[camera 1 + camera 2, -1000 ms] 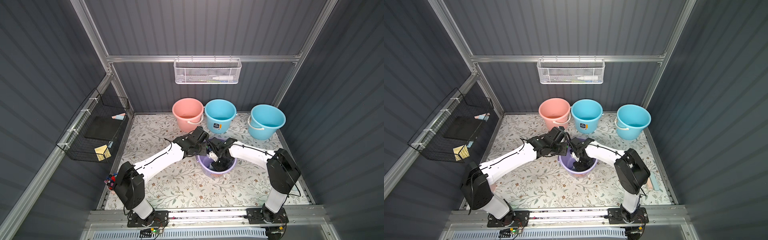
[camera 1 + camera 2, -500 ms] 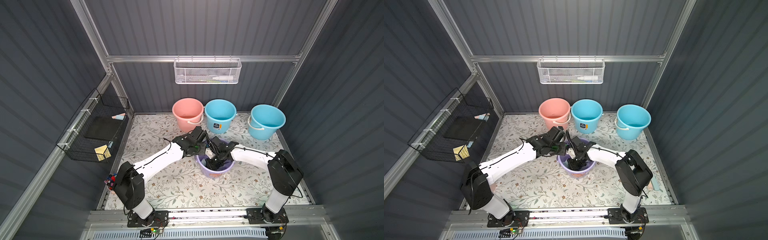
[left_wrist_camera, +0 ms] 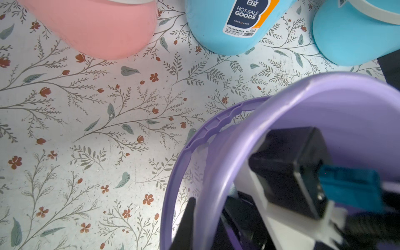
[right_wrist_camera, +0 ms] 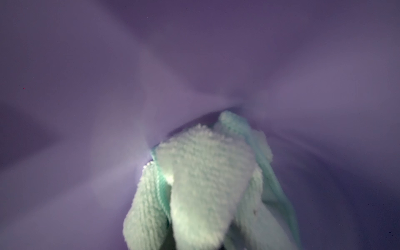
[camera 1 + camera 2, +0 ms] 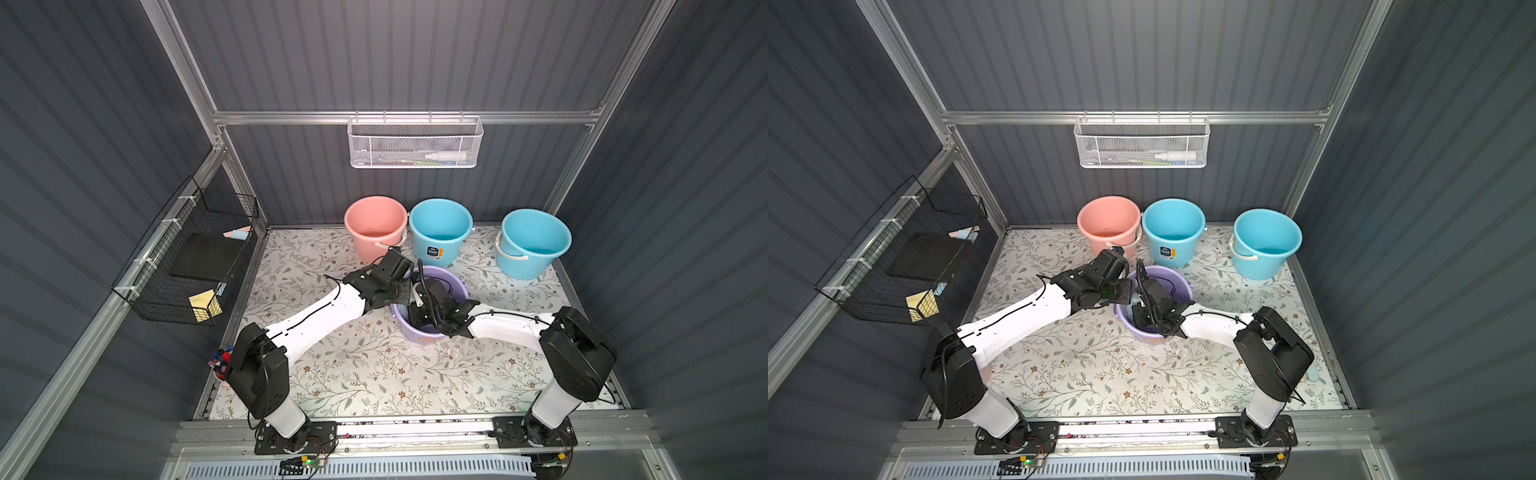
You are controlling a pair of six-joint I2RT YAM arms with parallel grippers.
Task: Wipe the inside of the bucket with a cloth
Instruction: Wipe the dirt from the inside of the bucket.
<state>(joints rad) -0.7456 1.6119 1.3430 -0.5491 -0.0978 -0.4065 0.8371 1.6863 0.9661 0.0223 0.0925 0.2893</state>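
Gripping the purple bucket (image 5: 454,277) with my left tool (image 5: 406,293): jaws closed on the rim on the side nearest my left arm, one finger (image 3: 187,218) outside the wall and the other inside. The bucket stands on the floral worktop (image 5: 353,365) between my two arms, just in front of the row of three buckets at the back wall; it shows in both top views (image 5: 1173,276).

My right tool (image 5: 417,319) is down inside the bucket, clamped on the cloth (image 4: 201,173). In the right wrist view the cloth hides the fingers themselves. The cloth is pale mint terry, bunched in folds and hanging from the tool. Its far end touches the purple inner wall (image 4: 194,54) near a dark crease; the exact contact spot is blurred. In the top views my right wrist covers the cloth. In the left wrist view my right wrist camera block, with a teal plug, sits inside the bucket.

Back row, left to right:
- pink bucket (image 5: 374,218)
- labelled blue bucket (image 5: 440,224), just beside the pink one
- second blue bucket (image 5: 534,239), apart from the other two

The purple bucket is near the labelled blue one; I can't tell if they touch.

A white mesh basket (image 5: 415,139) hangs on the back rail with a white bottle (image 5: 444,156) lying in it. A black wire basket (image 5: 187,257) hangs on the left wall with a yellow pad (image 5: 205,308) in it.
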